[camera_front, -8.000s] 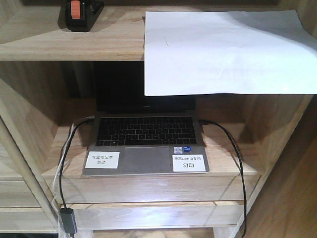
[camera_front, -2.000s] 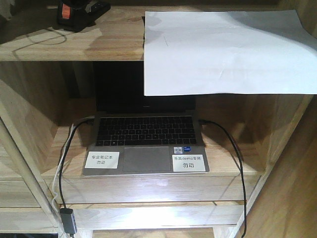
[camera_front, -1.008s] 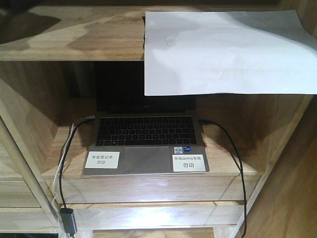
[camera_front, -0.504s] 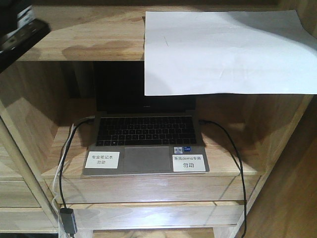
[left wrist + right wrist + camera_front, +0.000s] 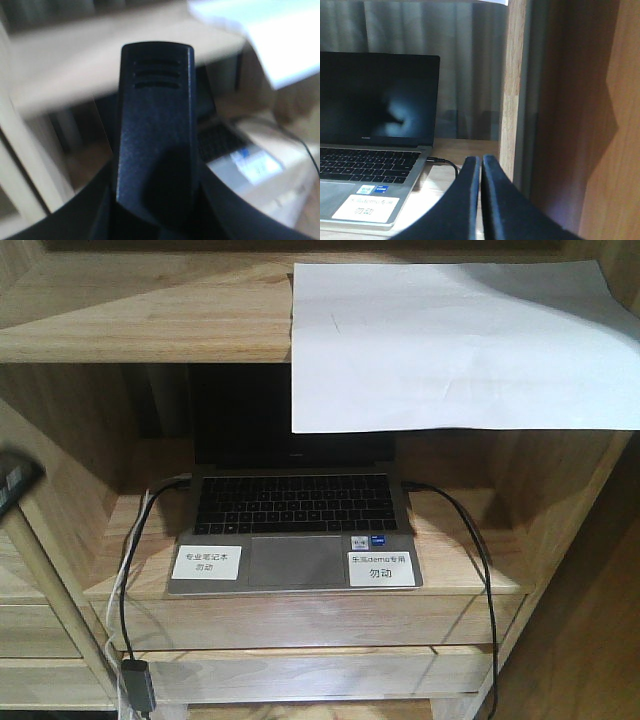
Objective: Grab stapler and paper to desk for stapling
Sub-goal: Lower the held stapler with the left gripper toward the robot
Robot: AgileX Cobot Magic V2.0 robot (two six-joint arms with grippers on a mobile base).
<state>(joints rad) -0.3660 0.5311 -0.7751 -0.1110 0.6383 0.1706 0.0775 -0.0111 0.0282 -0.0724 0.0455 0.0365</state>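
Observation:
The black stapler (image 5: pixel 155 125) fills the left wrist view, standing upright between the dark fingers of my left gripper (image 5: pixel 155 200), which is shut on it. The view behind it is blurred. The white paper (image 5: pixel 450 340) lies on the top shelf (image 5: pixel 150 310) at the right, its front part hanging over the shelf edge; the left wrist view shows it as a blur (image 5: pixel 280 35). My right gripper (image 5: pixel 481 165) is shut with nothing in it, low beside the laptop's right end. The desk is out of view.
An open laptop (image 5: pixel 295 520) with cables on both sides sits in the lower shelf bay. A wooden upright (image 5: pixel 512 90) stands just right of my right gripper. A dark part of my left arm (image 5: pixel 12 483) pokes in at the left edge.
The stapler has left the top shelf's left end. My left arm came in over it, then dropped down and left, almost out of the front view. The paper has not moved.

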